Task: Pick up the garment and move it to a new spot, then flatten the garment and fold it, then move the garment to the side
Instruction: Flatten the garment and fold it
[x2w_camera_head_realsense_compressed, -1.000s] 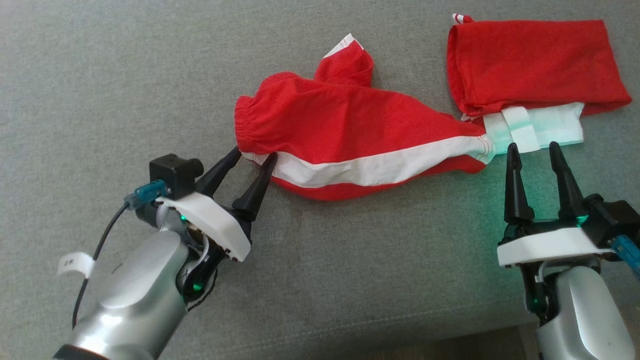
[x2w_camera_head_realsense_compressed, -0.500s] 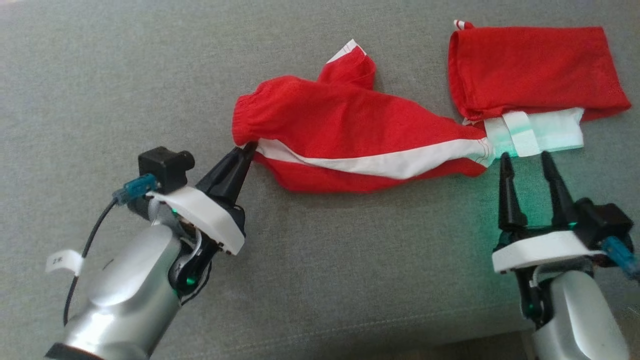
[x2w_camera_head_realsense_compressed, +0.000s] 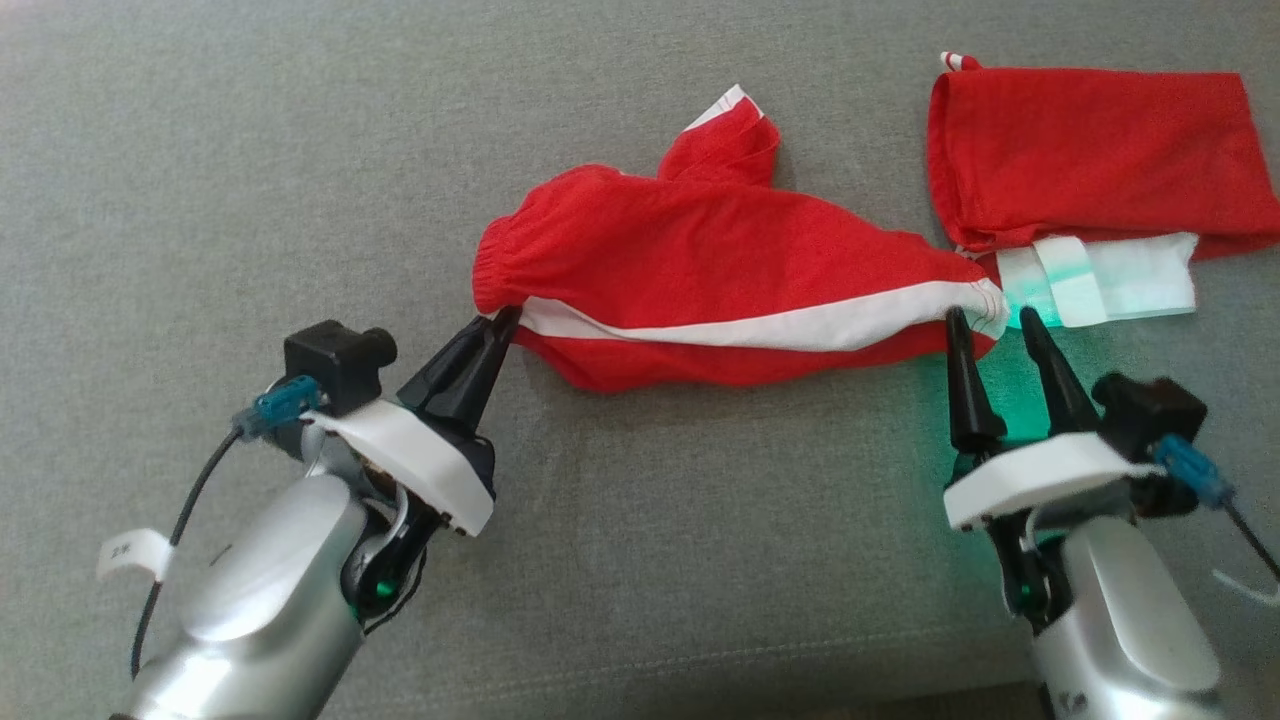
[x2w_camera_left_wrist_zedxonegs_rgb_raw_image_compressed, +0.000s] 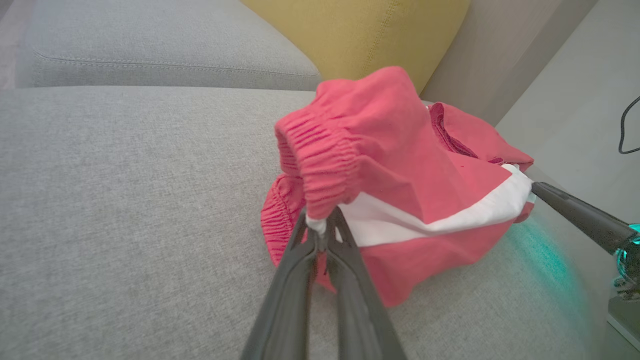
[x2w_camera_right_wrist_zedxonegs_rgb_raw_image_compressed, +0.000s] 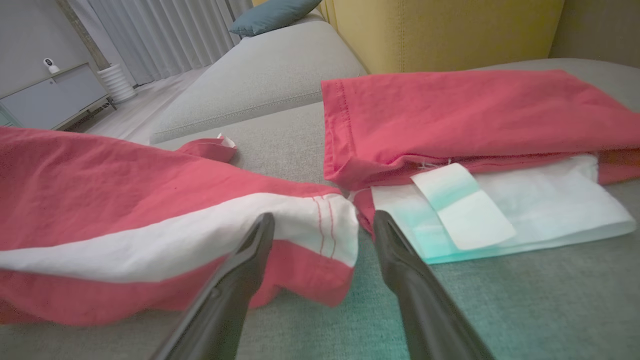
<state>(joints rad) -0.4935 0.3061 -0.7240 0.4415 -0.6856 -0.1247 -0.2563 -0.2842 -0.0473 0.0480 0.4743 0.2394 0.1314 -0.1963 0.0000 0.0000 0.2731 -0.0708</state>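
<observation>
Left end effector (x2w_camera_head_realsense_compressed: 503, 322): clenched on the waistband corner of the red shorts (x2w_camera_head_realsense_compressed: 720, 250), at the left end of the white stripe. In the left wrist view, a pinch of white fabric sits between the closed fingers (x2w_camera_left_wrist_zedxonegs_rgb_raw_image_compressed: 300, 280).

Right end effector (x2w_camera_head_realsense_compressed: 990, 320): released, fingers spread. The hem end of the stripe lies between them, not gripped; contact cannot be told.

Shorts: rumpled across the centre of the frame on the grey sofa seat (x2w_camera_head_realsense_compressed: 250, 150), one leg bunched toward top centre.

Also present: a folded red garment (x2w_camera_head_realsense_compressed: 1090, 150) in the upper right, on a white sheet (x2w_camera_head_realsense_compressed: 1140, 285), just beside the shorts' hem.

Progress, as judged: early. The first pick-up is half secured, one corner held. Remaining steps:
- right-side grip
- lift and move to a new spot
- flatten
- fold
- move aside
</observation>
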